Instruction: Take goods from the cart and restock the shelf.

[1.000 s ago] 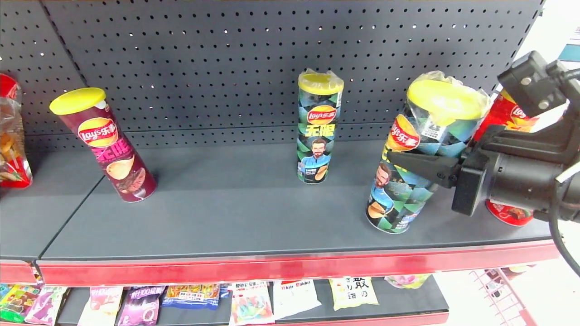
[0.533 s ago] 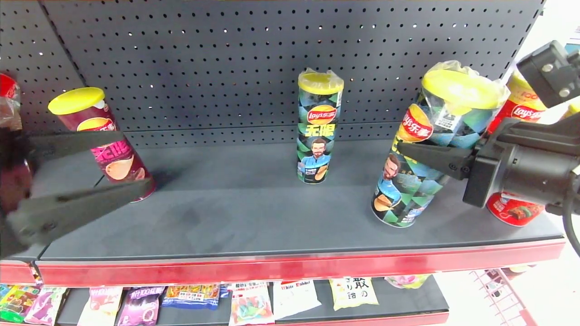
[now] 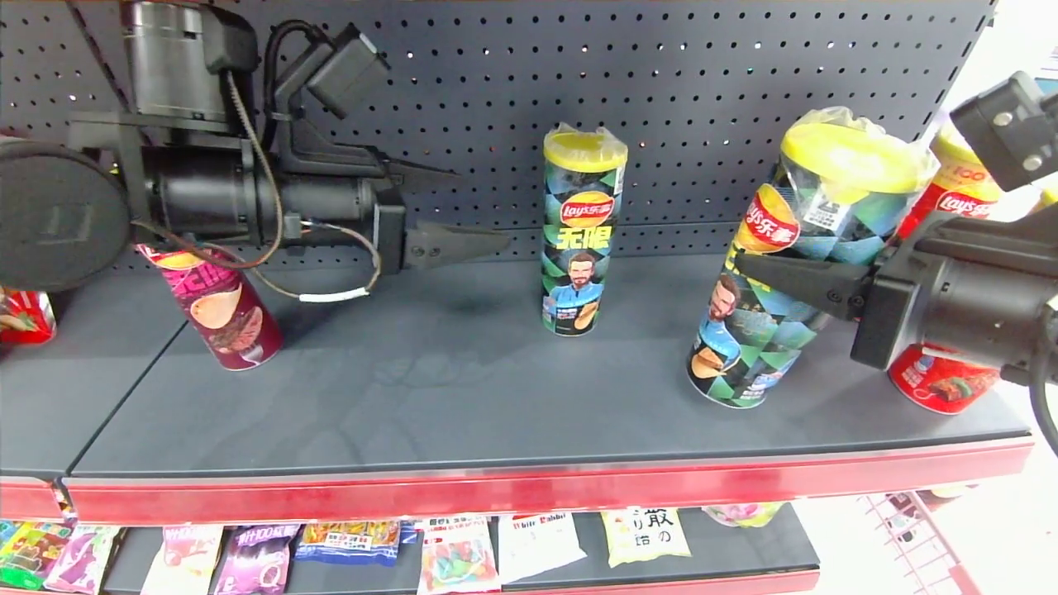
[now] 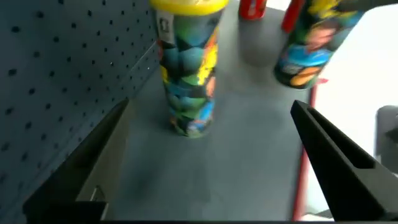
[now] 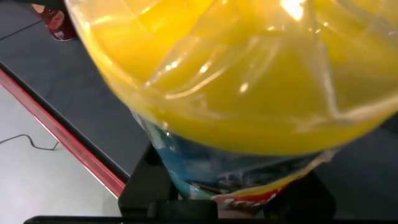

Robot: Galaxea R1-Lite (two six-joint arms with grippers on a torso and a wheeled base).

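On the dark shelf (image 3: 413,397) in the head view we see the right gripper (image 3: 773,264) clamped round a green chip can (image 3: 793,207) with a yellow lid (image 3: 843,157). The can is tilted, its base low at the shelf's front right, and we cannot tell if it touches the board. Just behind that arm stands a red can (image 3: 942,376). A second green can (image 3: 581,231) stands upright mid-shelf, near the pegboard (image 3: 661,83). The left gripper (image 3: 479,208) hangs above the shelf to its left, fingers spread with nothing between them, pointing at that can but apart from it. A purple can (image 3: 223,318) stands partly hidden behind the left arm. Snack bags (image 3: 459,549) lie on the lower shelf. Left wrist view: between the two parted fingers (image 4: 336,162) we see the second green can (image 4: 186,68) upright by the pegboard, with the green chip can (image 4: 308,43) and red can (image 4: 252,7) farther off near the red front edge (image 4: 301,180). Right wrist view: the yellow lid (image 5: 249,68) under clear film is close to the lens, the can body (image 5: 236,174) below it pinched between the dark fingers (image 5: 143,186), the red front edge (image 5: 62,137) off to one side
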